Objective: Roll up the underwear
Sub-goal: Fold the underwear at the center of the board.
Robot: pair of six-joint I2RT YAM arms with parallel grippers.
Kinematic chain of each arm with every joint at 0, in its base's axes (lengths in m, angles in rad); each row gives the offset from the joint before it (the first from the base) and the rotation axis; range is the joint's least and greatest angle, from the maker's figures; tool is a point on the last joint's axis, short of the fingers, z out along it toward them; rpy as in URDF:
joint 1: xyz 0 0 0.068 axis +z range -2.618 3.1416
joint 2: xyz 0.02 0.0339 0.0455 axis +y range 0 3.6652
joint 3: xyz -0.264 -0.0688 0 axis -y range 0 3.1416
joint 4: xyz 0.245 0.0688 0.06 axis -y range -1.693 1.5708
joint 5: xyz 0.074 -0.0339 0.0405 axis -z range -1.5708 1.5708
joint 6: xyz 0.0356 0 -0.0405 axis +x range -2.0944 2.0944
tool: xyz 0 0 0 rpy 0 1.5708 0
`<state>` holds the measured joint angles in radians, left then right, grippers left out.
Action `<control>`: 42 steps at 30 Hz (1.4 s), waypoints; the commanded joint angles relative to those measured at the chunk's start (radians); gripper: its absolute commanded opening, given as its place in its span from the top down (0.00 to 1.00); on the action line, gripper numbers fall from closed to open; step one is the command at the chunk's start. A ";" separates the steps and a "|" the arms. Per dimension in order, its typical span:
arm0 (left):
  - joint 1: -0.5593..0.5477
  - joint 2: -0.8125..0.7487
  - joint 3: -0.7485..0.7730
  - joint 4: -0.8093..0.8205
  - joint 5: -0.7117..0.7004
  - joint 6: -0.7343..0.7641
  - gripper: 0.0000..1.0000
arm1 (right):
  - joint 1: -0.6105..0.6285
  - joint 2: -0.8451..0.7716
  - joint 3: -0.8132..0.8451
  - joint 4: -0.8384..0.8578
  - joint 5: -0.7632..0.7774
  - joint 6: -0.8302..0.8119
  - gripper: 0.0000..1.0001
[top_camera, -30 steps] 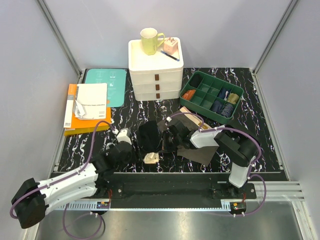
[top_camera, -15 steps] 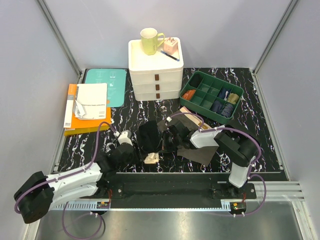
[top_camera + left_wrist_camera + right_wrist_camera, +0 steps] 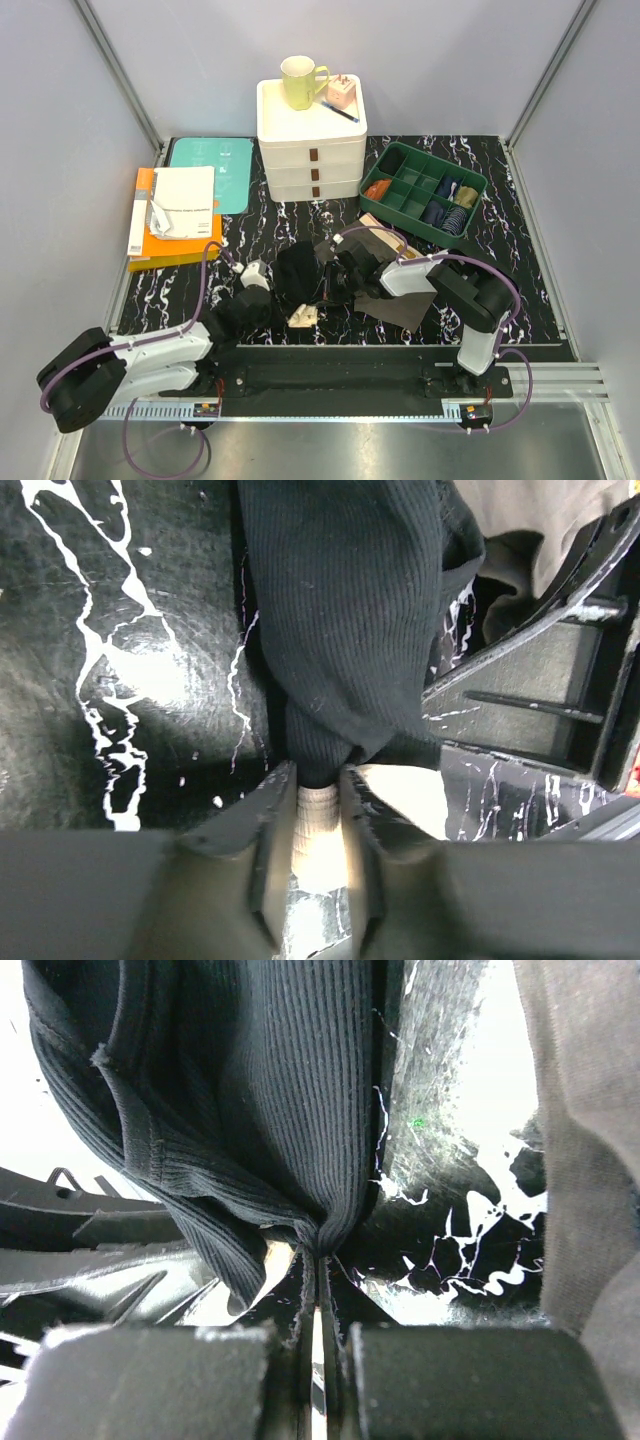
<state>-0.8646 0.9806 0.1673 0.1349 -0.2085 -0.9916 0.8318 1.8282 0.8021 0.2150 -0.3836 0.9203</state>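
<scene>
My left gripper [image 3: 315, 778] is clenched on one end of the black underwear [image 3: 350, 610], pinching it right where a bit of beige waistband [image 3: 318, 818] shows in my grip. My right gripper [image 3: 318, 1260] is closed tight on a fold of the same bunched cloth from the other side. The black underwear sits crumpled in the middle of the tabletop [image 3: 500, 250], between my two arms. The olive-brown underwear [image 3: 402, 306] lies flat just beside it, partly under my right arm.

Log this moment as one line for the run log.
black underwear: bunched, pinched from both sides | left jaws: shut on it | right jaws: shut on it | brown underwear: flat, not rolled
</scene>
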 commanded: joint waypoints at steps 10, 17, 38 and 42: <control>0.003 0.059 0.049 -0.072 -0.006 0.056 1.00 | -0.020 -0.138 0.017 -0.308 0.158 -0.083 0.47; 0.001 0.061 0.058 -0.100 0.004 0.084 1.00 | -0.020 -0.175 0.147 -0.335 0.173 -0.192 0.33; 0.001 0.093 0.078 -0.110 0.011 0.090 1.00 | -0.014 0.026 0.361 -0.301 0.098 -0.348 0.24; 0.001 0.102 0.080 -0.106 0.015 0.090 1.00 | -0.007 0.026 0.364 -0.295 0.097 -0.356 0.24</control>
<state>-0.8639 1.0573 0.2375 0.0929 -0.2020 -0.9329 0.8173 1.8549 1.1233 -0.1097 -0.2642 0.5945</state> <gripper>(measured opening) 0.028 0.764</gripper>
